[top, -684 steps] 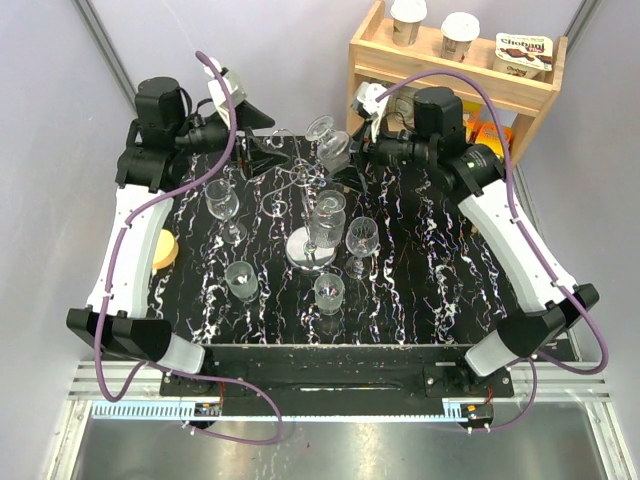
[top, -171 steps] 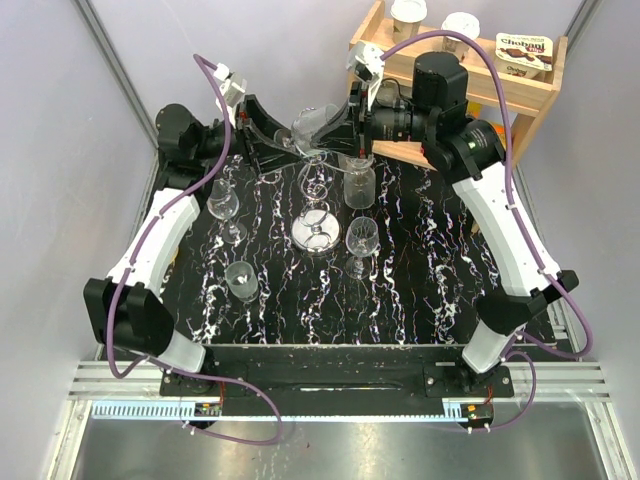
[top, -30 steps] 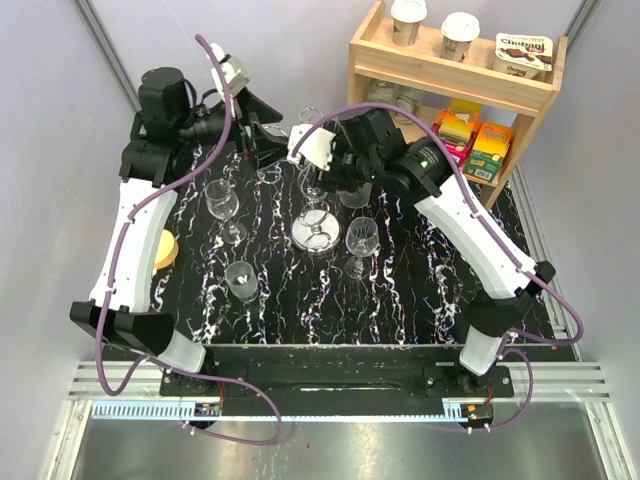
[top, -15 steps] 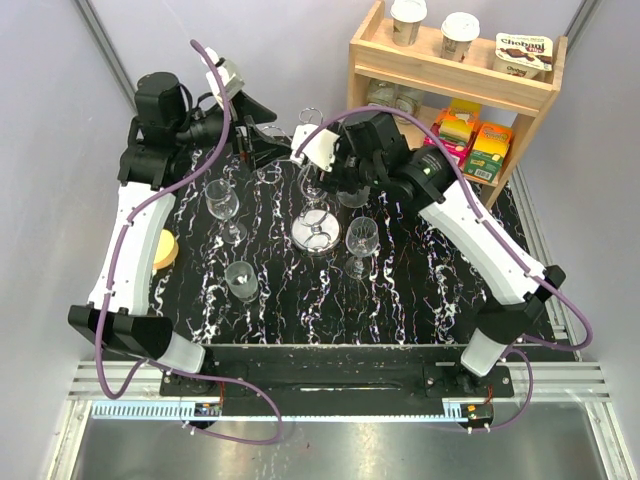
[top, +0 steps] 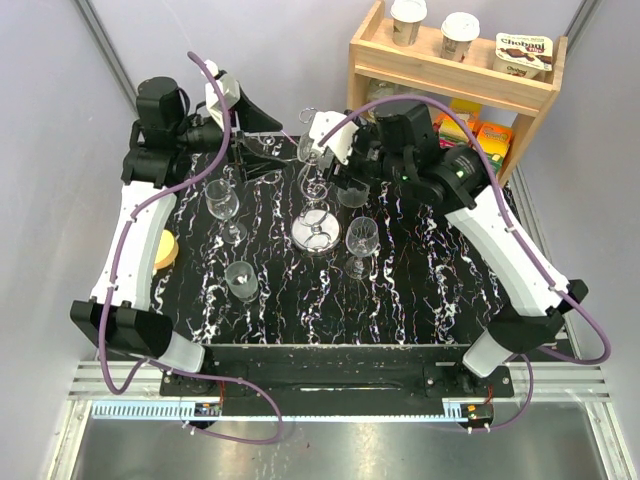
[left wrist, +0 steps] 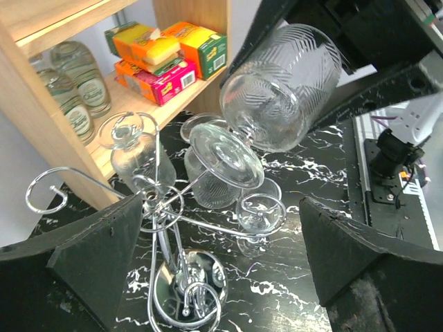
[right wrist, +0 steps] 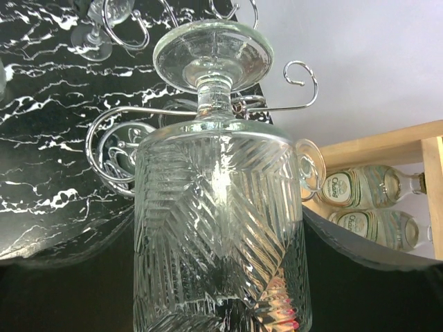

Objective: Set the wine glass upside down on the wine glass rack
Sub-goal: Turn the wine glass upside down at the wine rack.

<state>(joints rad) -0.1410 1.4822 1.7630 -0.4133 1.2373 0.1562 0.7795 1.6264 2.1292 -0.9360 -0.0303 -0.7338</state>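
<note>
The wine glass (left wrist: 280, 86) has a ribbed bowl (right wrist: 221, 228), and my right gripper (right wrist: 218, 238) is shut on that bowl. The glass lies tilted, with its round foot (right wrist: 211, 55) pointing away from the wrist toward the wine glass rack (left wrist: 166, 221). Its stem sits level with one curled arm (right wrist: 124, 138); whether they touch I cannot tell. The rack (top: 315, 205) is shiny silver wire on a disc base (top: 315, 232). My left gripper (top: 255, 140) hovers open on the rack's left, nothing between its fingers (left wrist: 90, 256).
A small glass (left wrist: 135, 159) hangs foot-up on the rack. Loose glasses stand around it (top: 222, 200), (top: 241, 280), (top: 362, 238), (top: 352, 192). A wooden shelf unit (top: 455, 75) with cups, bottles and boxes stands at the back right. A yellow sponge (top: 165, 250) lies at the left edge.
My right arm has turned its gripper nearly on the spot with the glass still in its grip. The left arm has hardly moved.
</note>
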